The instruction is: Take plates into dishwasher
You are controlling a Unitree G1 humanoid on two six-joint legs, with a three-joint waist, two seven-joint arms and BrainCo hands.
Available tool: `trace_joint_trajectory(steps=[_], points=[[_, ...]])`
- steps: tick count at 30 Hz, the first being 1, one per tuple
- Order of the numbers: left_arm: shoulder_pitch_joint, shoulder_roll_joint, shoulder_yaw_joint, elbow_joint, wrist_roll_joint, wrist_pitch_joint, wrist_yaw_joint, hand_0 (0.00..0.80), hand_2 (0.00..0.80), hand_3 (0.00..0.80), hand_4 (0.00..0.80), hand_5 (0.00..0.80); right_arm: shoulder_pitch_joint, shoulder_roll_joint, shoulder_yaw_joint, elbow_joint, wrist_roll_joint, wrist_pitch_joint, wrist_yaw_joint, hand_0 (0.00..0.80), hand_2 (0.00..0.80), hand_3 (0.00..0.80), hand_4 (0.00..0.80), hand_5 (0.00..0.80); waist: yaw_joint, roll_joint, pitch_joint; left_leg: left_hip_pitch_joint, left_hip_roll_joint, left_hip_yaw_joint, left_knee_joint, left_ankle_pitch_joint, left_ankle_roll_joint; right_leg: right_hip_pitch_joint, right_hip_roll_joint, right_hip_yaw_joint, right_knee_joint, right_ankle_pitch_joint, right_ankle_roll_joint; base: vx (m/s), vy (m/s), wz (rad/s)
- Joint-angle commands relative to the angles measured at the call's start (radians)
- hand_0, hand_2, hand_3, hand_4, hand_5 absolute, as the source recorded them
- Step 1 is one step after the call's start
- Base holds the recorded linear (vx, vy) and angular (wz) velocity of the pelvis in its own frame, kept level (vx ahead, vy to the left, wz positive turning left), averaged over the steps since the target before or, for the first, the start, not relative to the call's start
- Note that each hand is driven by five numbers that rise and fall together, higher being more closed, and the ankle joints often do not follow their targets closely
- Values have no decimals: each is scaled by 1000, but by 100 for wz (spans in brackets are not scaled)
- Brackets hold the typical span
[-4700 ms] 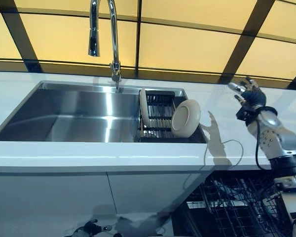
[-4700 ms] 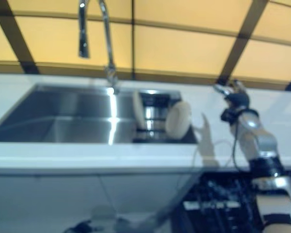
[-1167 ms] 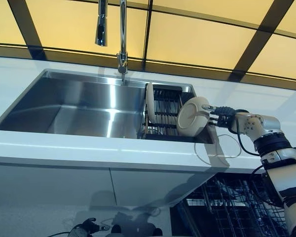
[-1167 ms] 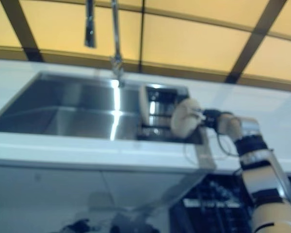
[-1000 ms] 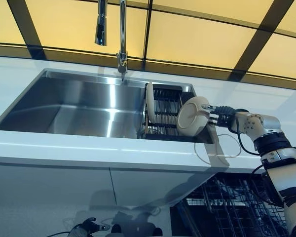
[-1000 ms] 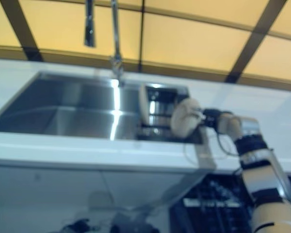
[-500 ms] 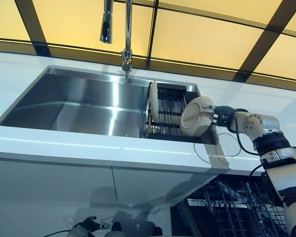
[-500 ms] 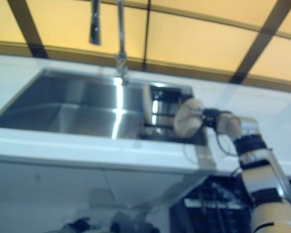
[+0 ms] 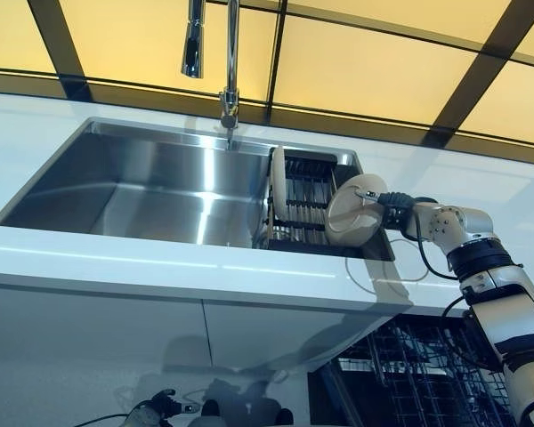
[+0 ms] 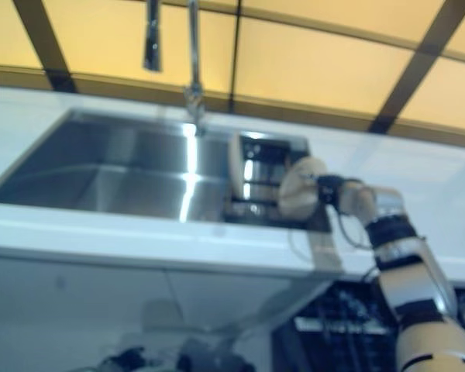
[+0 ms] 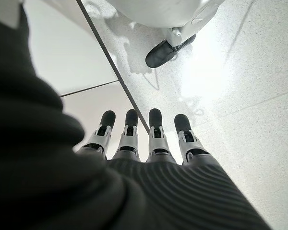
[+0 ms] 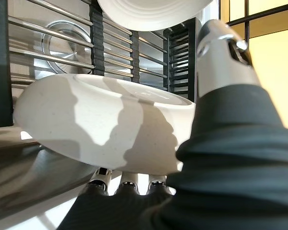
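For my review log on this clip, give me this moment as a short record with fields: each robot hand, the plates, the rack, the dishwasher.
right robot hand: at the cream plate, thumb over its rim, fingers under it, not yet gripping it
cream plate: tilted on edge at the right end of the dish rack
second plate: upright at the rack's left end
dish rack: dark, in the right part of the steel sink
left robot hand: low, fingers straight, over the floor, holding nothing
dishwasher basket: below the counter, wire rack pulled out
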Motion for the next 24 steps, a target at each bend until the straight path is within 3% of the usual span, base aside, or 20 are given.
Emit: trace_joint_trajectory(steps=[1,7,9,10,11,12,13,18,19,24], points=[[-83,3,-65,14,-5,-4,6,0,0,0,0,0,-137,-27,32,13,-4,-42,-23,0,0,0,0,0,37,5,13,4,-23,-4,4,-84,18,20,-61,-17,111,-78,93,0,0,0],[-88,0,-65,15,-6,-5,6,0,0,0,0,0,-139,-21,31,27,-25,-42,-42,0,0,0,0,0,38,4,15,4,-22,-4,4,-84,19,18,-61,-17,113,-78,93,0,0,0],[-89,-2,-66,14,-9,-4,7,0,0,0,0,0,-140,-21,31,29,-34,-41,-44,104,104,104,104,104,38,5,17,3,-22,-5,4,-84,18,17,-61,-16,113,-78,93,0,0,0],[-90,-1,-68,11,-11,-4,7,0,0,0,0,0,-144,-23,33,30,-36,-38,-49,260,260,260,260,260,38,5,18,3,-23,-5,4,-84,19,17,-60,-16,114,-78,93,0,0,0],[-90,-1,-66,12,-11,-6,6,0,0,0,0,0,-148,-25,33,34,-42,-34,-46,292,292,292,292,292,38,6,18,2,-23,-5,4,-83,19,18,-60,-16,113,-78,92,0,0,0],[-91,-2,-68,13,-12,-8,6,0,0,0,0,0,-150,-26,34,39,-46,-34,-43,402,402,402,402,402,38,6,19,2,-23,-5,4,-83,18,17,-60,-15,113,-78,92,0,0,0],[-92,-2,-68,14,-12,-9,6,0,0,0,0,0,-153,-25,35,40,-48,-31,-47,436,436,436,436,436,39,6,20,2,-23,-6,4,-83,18,17,-60,-16,113,-79,92,0,0,0],[-93,-3,-72,11,-14,-9,4,0,0,0,0,0,-158,-26,36,49,-64,-36,-54,765,765,765,765,765,40,7,21,1,-23,-8,4,-84,19,16,-60,-16,115,-79,92,0,0,0],[-91,-3,-71,9,-15,-9,5,0,0,0,0,0,-159,-26,37,49,-67,-35,-57,800,800,800,800,800,40,7,20,1,-23,-8,4,-84,19,16,-61,-16,115,-79,92,0,0,0],[-94,-4,-72,6,-16,-7,3,0,0,0,0,0,-164,-34,35,57,-98,-51,-46,800,800,800,800,800,39,9,22,0,-23,-7,4,-84,19,14,-62,-16,119,-81,93,0,0,0]])
